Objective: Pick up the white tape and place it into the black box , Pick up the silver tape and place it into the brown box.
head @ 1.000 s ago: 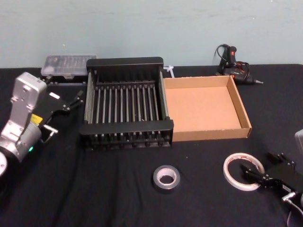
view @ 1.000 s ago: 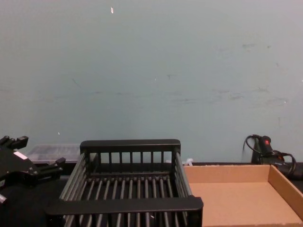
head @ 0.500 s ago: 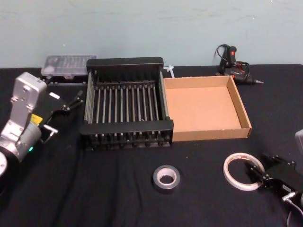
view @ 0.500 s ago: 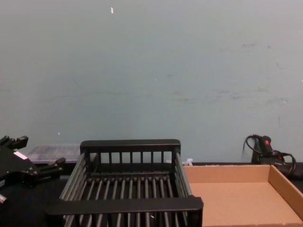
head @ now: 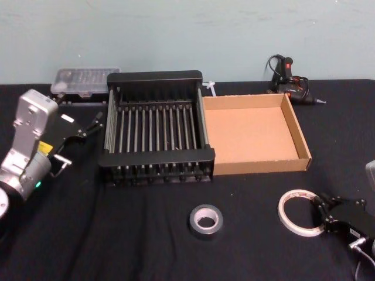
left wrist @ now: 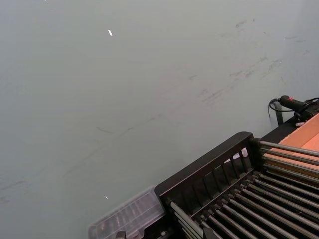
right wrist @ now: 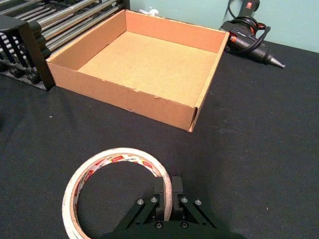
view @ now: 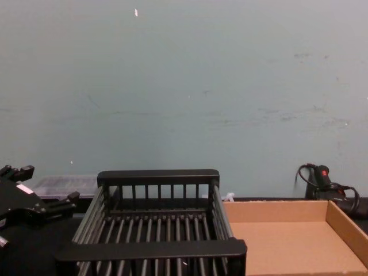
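**R hand clamped on white tape rim**

R hand sits low at the near-right of the black surface, fingers pinched on the near-right edge of the white tape; one finger inside the ring, one outside. Tape lies flat on the surface, red print visible on inner core, in front of the brown box w/ a gap between.

Silver tape flat on the surface, near-centre, in front of the black box, well apart from the white roll.

Black box & brown box stand side by side, touching or nearly so; both hold nothing.

L hand held above the surface just left of the black box, fingers spread, gripping nothing.

Behind: clear plastic case at back-left, glue gun at back-right.
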Robot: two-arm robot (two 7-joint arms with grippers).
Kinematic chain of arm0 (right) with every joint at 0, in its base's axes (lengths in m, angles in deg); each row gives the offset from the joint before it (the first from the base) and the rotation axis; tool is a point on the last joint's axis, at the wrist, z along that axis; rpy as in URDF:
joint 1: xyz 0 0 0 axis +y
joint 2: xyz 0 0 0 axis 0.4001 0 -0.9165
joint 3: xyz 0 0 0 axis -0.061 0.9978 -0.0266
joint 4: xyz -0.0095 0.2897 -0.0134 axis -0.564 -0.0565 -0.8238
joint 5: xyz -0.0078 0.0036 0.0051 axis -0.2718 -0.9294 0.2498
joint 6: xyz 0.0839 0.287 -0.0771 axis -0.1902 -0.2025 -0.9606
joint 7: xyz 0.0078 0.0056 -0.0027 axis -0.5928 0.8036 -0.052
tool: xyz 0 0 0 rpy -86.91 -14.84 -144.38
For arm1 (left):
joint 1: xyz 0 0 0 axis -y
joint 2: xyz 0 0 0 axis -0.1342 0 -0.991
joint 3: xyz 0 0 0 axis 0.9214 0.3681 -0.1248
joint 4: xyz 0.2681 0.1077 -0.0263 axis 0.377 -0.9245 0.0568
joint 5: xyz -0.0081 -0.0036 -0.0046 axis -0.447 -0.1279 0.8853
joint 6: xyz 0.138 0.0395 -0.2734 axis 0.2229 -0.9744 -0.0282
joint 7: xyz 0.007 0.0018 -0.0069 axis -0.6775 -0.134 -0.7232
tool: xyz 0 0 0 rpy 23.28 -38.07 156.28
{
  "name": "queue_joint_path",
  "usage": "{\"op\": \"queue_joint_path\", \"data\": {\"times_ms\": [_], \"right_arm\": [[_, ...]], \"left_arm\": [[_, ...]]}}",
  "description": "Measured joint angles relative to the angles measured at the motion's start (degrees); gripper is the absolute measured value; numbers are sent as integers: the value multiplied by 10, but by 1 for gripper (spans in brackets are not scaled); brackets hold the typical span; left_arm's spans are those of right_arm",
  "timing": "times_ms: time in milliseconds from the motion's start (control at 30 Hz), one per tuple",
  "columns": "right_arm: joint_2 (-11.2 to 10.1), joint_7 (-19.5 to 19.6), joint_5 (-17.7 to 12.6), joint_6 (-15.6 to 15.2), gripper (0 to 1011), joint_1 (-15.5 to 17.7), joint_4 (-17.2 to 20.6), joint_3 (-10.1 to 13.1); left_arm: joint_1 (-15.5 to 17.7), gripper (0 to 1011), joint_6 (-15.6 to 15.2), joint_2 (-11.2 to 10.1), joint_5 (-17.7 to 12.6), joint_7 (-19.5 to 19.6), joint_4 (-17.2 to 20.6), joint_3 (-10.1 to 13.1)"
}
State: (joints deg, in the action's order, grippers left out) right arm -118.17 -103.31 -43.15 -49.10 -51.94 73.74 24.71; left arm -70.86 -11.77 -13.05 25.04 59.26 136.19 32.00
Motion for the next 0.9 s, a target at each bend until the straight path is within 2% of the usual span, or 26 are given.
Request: {"op": "queue_joint_path", "data": {"times_ms": [333, 700, 900], "right_arm": [[0, 0, 0, 0, 95, 0, 0, 0], [10, -14, 11, 6, 95, 3, 0, 10], [16, -25, 16, 31, 95, 7, 1, 16]], "left_arm": [[0, 1001, 0, 0, 0, 0, 0, 0], [0, 1001, 0, 0, 0, 0, 0, 0], [0, 1002, 0, 0, 0, 0, 0, 0]]}}
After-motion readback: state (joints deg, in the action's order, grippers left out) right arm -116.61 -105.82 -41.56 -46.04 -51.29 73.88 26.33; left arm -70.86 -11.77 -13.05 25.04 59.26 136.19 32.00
